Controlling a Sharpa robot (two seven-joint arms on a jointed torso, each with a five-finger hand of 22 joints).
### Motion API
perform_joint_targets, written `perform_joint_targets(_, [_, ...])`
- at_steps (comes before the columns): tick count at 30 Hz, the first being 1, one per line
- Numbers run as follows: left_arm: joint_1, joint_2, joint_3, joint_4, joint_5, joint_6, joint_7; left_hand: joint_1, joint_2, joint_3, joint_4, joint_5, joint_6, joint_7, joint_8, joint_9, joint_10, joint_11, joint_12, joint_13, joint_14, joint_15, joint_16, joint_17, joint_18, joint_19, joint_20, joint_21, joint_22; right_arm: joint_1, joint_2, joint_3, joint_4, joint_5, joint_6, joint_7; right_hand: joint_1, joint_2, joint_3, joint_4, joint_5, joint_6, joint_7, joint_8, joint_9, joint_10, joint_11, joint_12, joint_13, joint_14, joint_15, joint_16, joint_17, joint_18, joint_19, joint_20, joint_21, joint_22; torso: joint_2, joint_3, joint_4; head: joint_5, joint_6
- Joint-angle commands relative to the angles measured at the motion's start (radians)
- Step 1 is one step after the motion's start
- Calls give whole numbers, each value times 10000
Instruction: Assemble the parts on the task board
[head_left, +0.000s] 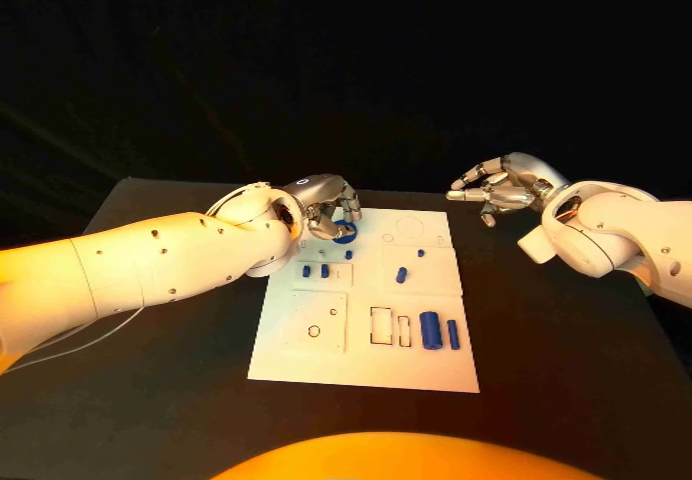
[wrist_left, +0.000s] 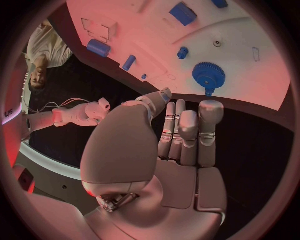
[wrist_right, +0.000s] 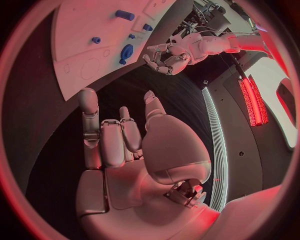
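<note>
Several parts loose: most of the blue pieces lie unassembled on the board, so I judge the task to be at an early stage, with nearly all the fitting left to do.
Task board (head_left: 325, 360): white plate lying flat in the middle of the black table (head_left: 577, 400), its long axis running away from the robot; outlined recesses on it are unfilled, including a circle at the far right corner and rectangles on the near half.
Left hand (head_left: 326, 205): at the board's far left corner, just above the blue gear; in the left wrist view the fingers (wrist_left: 187, 130) are partly curled and side by side with nothing between them, so it holds nothing, and whether a fingertip touches the gear I cannot tell.
Right hand (head_left: 498, 186): off the board beyond its far right corner, well apart from every part, fingers loosely curled and empty.
Blue gear (wrist_left: 209, 75): toothed disc on the board's far left corner, lying flat as far as the wrist view shows, with a short stub at its edge toward the left hand.
Large cylinder (head_left: 430, 324): on its side on the near right of the board, long axis along the board's length.
Slim bar (head_left: 453, 334): just beside the cylinder, parallel to it.
Small pieces (head_left: 316, 270): short blue bits at mid-board left, others further right, too small to tell their heading.
</note>
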Motion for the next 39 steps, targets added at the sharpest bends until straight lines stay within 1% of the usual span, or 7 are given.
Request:
perform_joint_targets(1, [-7, 92, -6, -88, -1298, 535, -259, -51, -66, -80, -65, -5, 217, -46, -207, -162, 226, -51, -214, -269, 425, -125, 519, 485, -269, 473, -97, 794, 699, -7, 12, 4, 4, -13, 30, 73, -26, 96, -34, -2, 48, -70, 1, 43, 14, -30, 18, -5, 5, 183, 22, -12, 9, 91, -36, -24, 3, 11, 6, 4, 14, -18, -2])
perform_joint_targets(3, [-8, 148, -8, -129, -1451, 772, -357, -96, -51, -145, -113, 3, 405, -106, -415, -309, 446, -123, -436, -534, 833, -243, 996, 969, -414, 879, -230, 1477, 1308, -8, 19, 4, 3, -13, 31, 74, -26, 96, -34, -2, 48, -70, 1, 43, 14, -30, 18, -5, 5, 183, 22, -12, 9, 91, -36, -24, 3, 11, 3, -4, 10, -23, -7])
perform_joint_targets(8, [-17, 267, -17, -206, -1652, 1283, -497, -204, -67, -308, -143, -9, 553, -165, -635, -442, 684, -207, -624, -763, 1352, -387, 1650, 1748, -628, 1412, -349, 2361, 2111, -9, 34, 4, -4, -13, 25, 82, -26, 96, -34, -2, 48, -70, 1, 43, 14, -30, 18, -5, 5, 183, 22, -12, 9, 91, -36, -24, 3, 11, 1, -7, 7, -22, -15])
perform_joint_targets(10, [-31, 312, -26, -233, -1699, 1424, -544, -248, -70, -386, -146, -8, 600, -175, -697, -476, 724, -218, -684, -825, 1479, -412, 1810, 1946, -674, 1529, -386, 2551, 2283, -10, 39, 4, -8, -13, 18, 86, -26, 96, -34, -2, 48, -70, 1, 43, 14, -30, 18, -5, 5, 183, 22, -12, 9, 91, -36, -24, 3, 11, 6, -7, 10, -25, -21])
perform_joint_targets(17, [-99, 454, -70, -412, -1758, 1829, -621, -303, -34, -493, -149, -8, 711, -158, -785, -525, 813, -214, -771, -922, 1620, -431, 1987, 2160, -722, 1653, -433, 2749, 2462, -11, 51, 4, -7, -13, -18, 104, -21, 100, -37, -3, 53, -73, 0, 46, 13, -41, 17, -17, -8, 182, 21, -19, 2, 95, -45, -24, -18, -4, 9, -10, 12, -70, -35])
perform_joint_targets(23, [-187, 535, -107, -537, -1768, 1988, -643, -312, -16, -514, -150, -7, 732, -142, -811, -539, 844, -206, -787, -944, 1646, -420, 2020, 2201, -733, 1678, -434, 2790, 2499, -11, 54, 4, 2, -13, -34, 112, -21, 100, -37, -3, 53, -73, 0, 46, 13, -41, 17, -17, -8, 182, 21, -19, 2, 95, -45, -24, -18, -4, 7, -6, 11, -88, -50])
perform_joint_targets(39, [-326, 686, -117, -721, -1771, 2248, -655, -312, 32, -555, -166, -6, 794, -123, -884, -577, 920, -194, -843, -1008, 1726, -397, 2131, 2344, -776, 1774, -429, 2949, 2648, -10, 49, 5, 28, -13, -33, 111, -21, 100, -37, -3, 53, -73, 0, 46, 13, -41, 17, -17, -8, 182, 21, -19, 2, 95, -45, -24, -18, -4, 3, 0, 10, -103, -86])
